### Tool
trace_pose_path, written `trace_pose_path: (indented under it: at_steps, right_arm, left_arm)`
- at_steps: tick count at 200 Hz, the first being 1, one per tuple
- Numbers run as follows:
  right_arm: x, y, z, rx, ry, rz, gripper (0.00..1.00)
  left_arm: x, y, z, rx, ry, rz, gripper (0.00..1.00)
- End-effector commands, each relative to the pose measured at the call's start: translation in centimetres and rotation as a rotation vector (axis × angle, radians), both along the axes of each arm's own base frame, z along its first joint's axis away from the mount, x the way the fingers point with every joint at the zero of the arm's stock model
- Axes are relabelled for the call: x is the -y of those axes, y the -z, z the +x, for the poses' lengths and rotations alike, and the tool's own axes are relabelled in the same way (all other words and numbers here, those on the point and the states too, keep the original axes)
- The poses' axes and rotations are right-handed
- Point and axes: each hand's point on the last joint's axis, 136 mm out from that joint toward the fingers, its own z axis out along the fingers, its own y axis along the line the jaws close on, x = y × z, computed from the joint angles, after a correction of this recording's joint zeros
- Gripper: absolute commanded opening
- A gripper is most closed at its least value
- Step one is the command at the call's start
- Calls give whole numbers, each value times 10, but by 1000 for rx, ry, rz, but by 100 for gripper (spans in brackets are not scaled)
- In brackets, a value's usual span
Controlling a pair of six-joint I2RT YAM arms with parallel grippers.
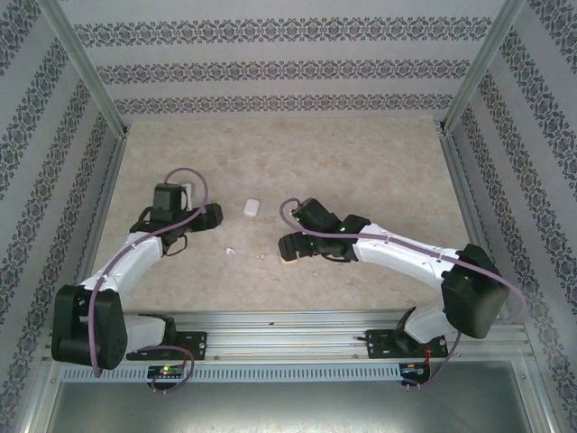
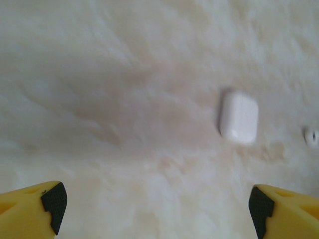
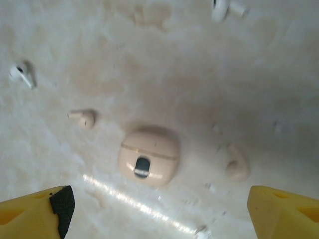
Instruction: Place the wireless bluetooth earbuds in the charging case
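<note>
The white charging case (image 1: 251,207) lies closed on the table between the two arms. In the left wrist view the charging case (image 2: 239,118) sits ahead and to the right of my left gripper (image 2: 157,211), which is open with nothing between its fingers. One white earbud (image 2: 311,136) shows at the right edge. My right gripper (image 3: 159,214) is open above the table, nothing in it. Two white earbuds (image 3: 21,73) (image 3: 224,7) lie apart ahead of it; from above they are small specks (image 1: 230,250) (image 1: 262,256).
A tan rounded case with a dark hole (image 3: 148,157) lies just ahead of the right gripper, with two loose tan earpieces (image 3: 82,118) (image 3: 238,167) on either side of it. Patterned walls and metal posts (image 1: 90,68) enclose the table.
</note>
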Motion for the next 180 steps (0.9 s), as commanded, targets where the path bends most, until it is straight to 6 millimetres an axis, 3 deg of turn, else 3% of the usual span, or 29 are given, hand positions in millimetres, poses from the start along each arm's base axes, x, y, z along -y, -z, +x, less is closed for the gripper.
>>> trace_pose_path:
  at_steps: [1, 50, 102, 180]
  right_arm:
    - [-10, 0, -15, -102, 48, 7, 89]
    - [-20, 25, -22, -180, 68, -48, 87]
    - [-35, 39, -16, -209, 59, -82, 84]
    - [-34, 55, -1, -215, 82, -159, 81]
  left_arm:
    - [22, 13, -27, -157, 18, -23, 93]
    - [51, 18, -36, -203, 42, 22, 90]
    - [56, 20, -39, -196, 49, 49, 89]
    - [61, 24, -37, -186, 65, 32, 89]
